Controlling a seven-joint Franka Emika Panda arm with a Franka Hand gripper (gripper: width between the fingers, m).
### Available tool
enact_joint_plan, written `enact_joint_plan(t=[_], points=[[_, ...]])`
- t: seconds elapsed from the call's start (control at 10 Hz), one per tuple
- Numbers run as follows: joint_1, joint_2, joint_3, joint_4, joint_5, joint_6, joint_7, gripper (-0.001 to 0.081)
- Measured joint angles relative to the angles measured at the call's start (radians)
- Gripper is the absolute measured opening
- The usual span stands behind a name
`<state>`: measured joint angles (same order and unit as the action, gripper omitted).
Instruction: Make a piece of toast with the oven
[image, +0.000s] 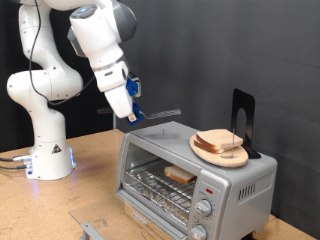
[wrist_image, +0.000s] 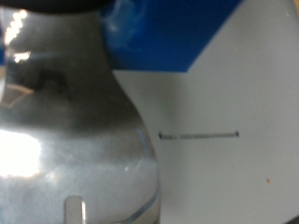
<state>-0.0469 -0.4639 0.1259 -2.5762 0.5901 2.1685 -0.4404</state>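
Note:
The silver oven (image: 236, 186) stands at the exterior view's lower right, with two round knobs (image: 205, 208) on its front. One slice of toast (image: 180, 173) lies on the wire rack inside it. My gripper (image: 132, 110), with blue fingers, hangs just above and beside the oven's top corner on the exterior view's left, and holds a silver spatula. In the wrist view, a blue finger part (wrist_image: 154, 37) shows beside a blurred, shiny silver surface (wrist_image: 65, 140). The toast is hidden there.
A round wooden plate (image: 206, 151) with other bread slices (image: 218, 141) sits on the oven's top, with a black upright stand (image: 243, 118) behind it. The arm's white base (image: 50, 160) stands on the wooden table (image: 90, 190) at the exterior view's left.

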Motion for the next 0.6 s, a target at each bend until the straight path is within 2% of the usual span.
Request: enact_joint_plan(t=[0.3,0.6], points=[[0.029,0.013,0.066,0.011,0.007,0.022,0.018,0.0468],[0.034,0.03,0.123,0.014,0.009,0.059,0.065,0.0468]])
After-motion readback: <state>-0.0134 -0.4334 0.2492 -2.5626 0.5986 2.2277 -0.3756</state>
